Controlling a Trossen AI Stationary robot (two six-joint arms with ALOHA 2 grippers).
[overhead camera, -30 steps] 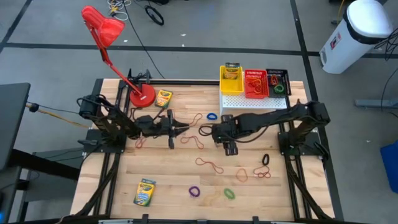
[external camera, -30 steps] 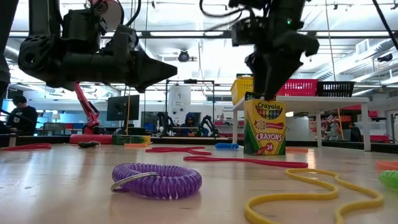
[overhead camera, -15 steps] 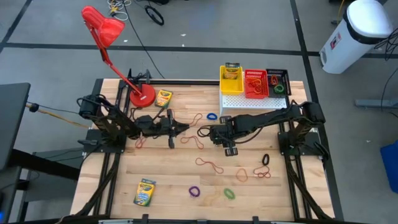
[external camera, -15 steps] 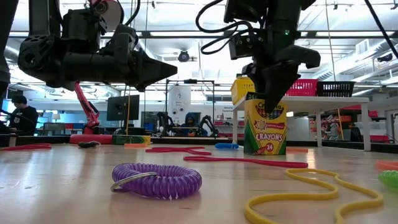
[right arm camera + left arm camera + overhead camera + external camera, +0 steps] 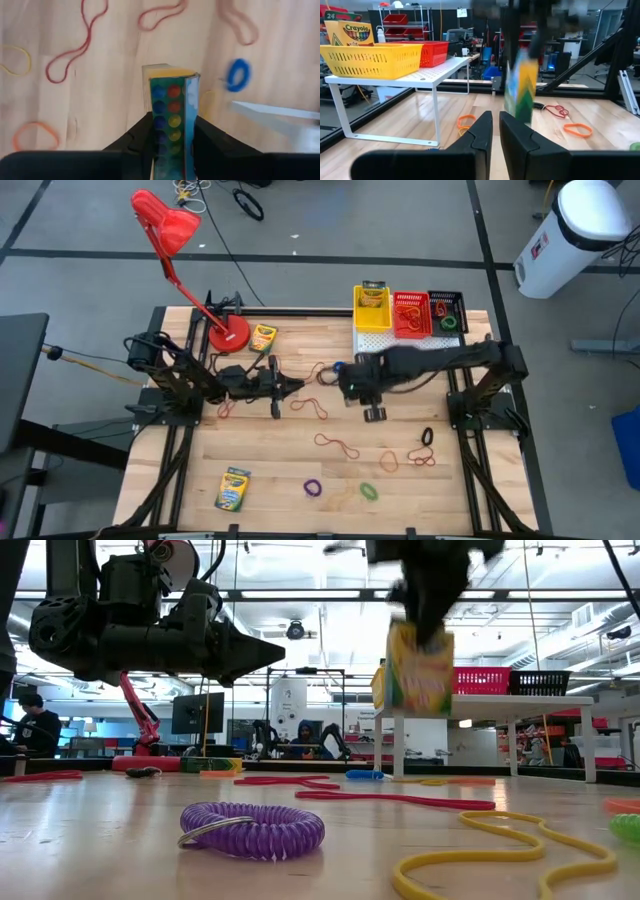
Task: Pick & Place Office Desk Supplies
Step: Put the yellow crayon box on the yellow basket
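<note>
My right gripper (image 5: 430,625) hangs over the table's middle, shut on a yellow-green crayon box (image 5: 418,668) that is up in the air. From above, the right gripper (image 5: 360,380) hides the box. My left gripper (image 5: 295,386) waits level at centre left, shut and holding nothing. Other crayon boxes lie near the lamp base (image 5: 263,337) and at the near left (image 5: 232,488); another stands in the yellow basket (image 5: 372,308). The red basket (image 5: 411,315) and black basket (image 5: 447,312) stand beside it. Several rubber bands (image 5: 338,446) lie scattered on the wood. My right gripper pinches the crayon box's upper end (image 5: 157,122) between its two fingers, one on each of two opposite sides. The fingers come from above, pointing steeply down. The box hangs roughly upright below them, lifted clear of the table.
The three baskets sit on a white raised shelf (image 5: 400,348) at the far right. A red desk lamp (image 5: 165,225) stands on its base (image 5: 228,335) at the far left. A purple coil band (image 5: 252,830) and a yellow band (image 5: 500,840) lie near the front edge.
My right gripper has taken hold of the crayon box, which stood upright on the table, and has gone straight up with it. The box is now lifted clear and stays roughly upright.
</note>
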